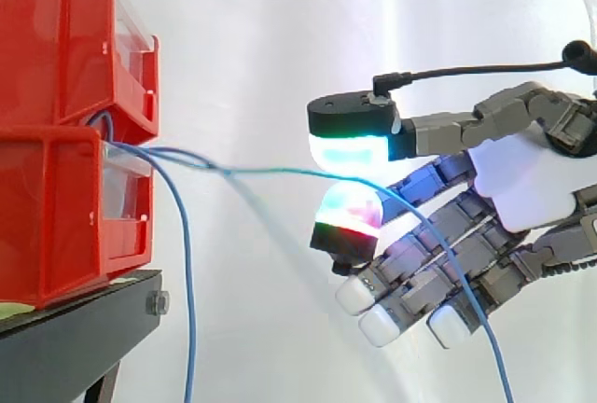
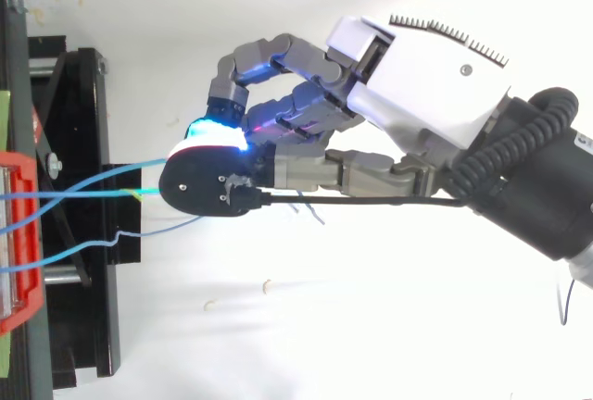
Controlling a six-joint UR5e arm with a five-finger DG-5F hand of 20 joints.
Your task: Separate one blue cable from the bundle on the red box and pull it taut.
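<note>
Running out from the seam between the two stacked red bins (image 1: 56,216), one blue cable (image 1: 270,173) crosses open air to the robot hand (image 1: 522,184), which is well apart from the bins at about the height of that seam. The robot hand is closed on this cable in a pinch. The thumb pad (image 1: 350,151), glowing cyan and green under its black cap, lies above the cable. A fingertip pad (image 1: 347,212) glowing magenta and red presses up from below, with the cable passing between the two. The other fingers are curled round nothing; they reach down and toward the bins, relaxed, with white pads (image 1: 381,326). Past the pinch the cable slopes down in front of those fingers to the bottom edge of the side view. Between bins and pinch it is close to straight, with a small bend just outside the bins.

In the top view the robot hand (image 2: 417,85) comes in from the right, the thumb's black cap pointing at the red bins (image 2: 30,298). The held blue cable (image 2: 93,193) runs level from the bins to beneath that cap. The other blue cables (image 2: 93,244) of the bundle lie apart from it, one on either side. In the side view one of the other blue cables (image 1: 187,282) hangs slack beside the black stand (image 1: 84,328) that carries the bins. A white curtain (image 1: 261,39) hangs behind.
</note>
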